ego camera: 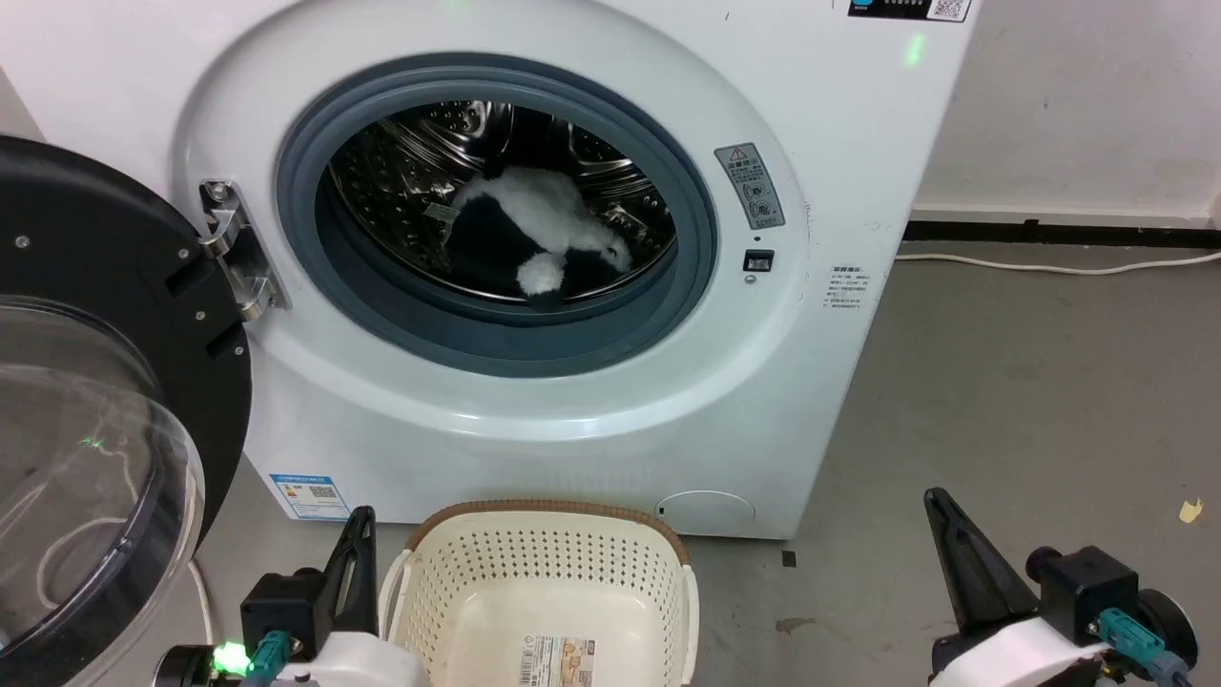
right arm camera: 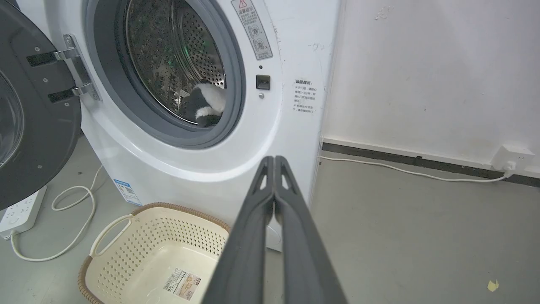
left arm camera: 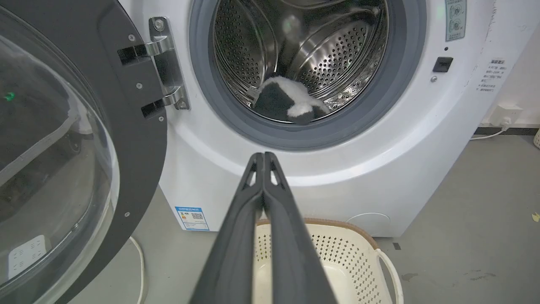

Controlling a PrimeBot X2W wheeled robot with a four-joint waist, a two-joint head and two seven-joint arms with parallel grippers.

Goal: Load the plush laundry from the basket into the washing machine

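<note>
Down low before the washer (ego camera: 591,448), the left gripper (left arm camera: 263,157) is closed: its two long dark fingers (left arm camera: 236,245) lie pressed together along their length, with nothing between them. Their tips point at the washer's white front, just below its round opening. The right gripper (right arm camera: 274,159) is closed the same way and empty, its fingers (right arm camera: 249,253) meeting at the tips and aimed at the washer's right front corner. Seen from the head, both grippers sit apart from the washer, the left one before its left half and the right one out past its right side.

The basket (ego camera: 544,544), cream with a brown rim, stands on the floor (ego camera: 1030,401) just in front of the washer, below the opening. Its bare bottom shows a sticker (ego camera: 556,661).

The panda (ego camera: 544,234) lies inside the washer, on the bottom of the steel drum (left arm camera: 337,46), close behind the grey rubber ring (ego camera: 496,343). It reads as a heap of white fluff and black patches; I cannot tell which part is which.

The door (ego camera: 86,248) stands swung wide open at the washer's left, hanging from a metal hinge (ego camera: 238,253), its clear dome bulging toward the robot. A white power strip (right arm camera: 21,211) lies on the floor left of the washer. Right of the washer, a white cord (right arm camera: 379,166) runs along the foot of the wall to a socket (right arm camera: 512,157).
</note>
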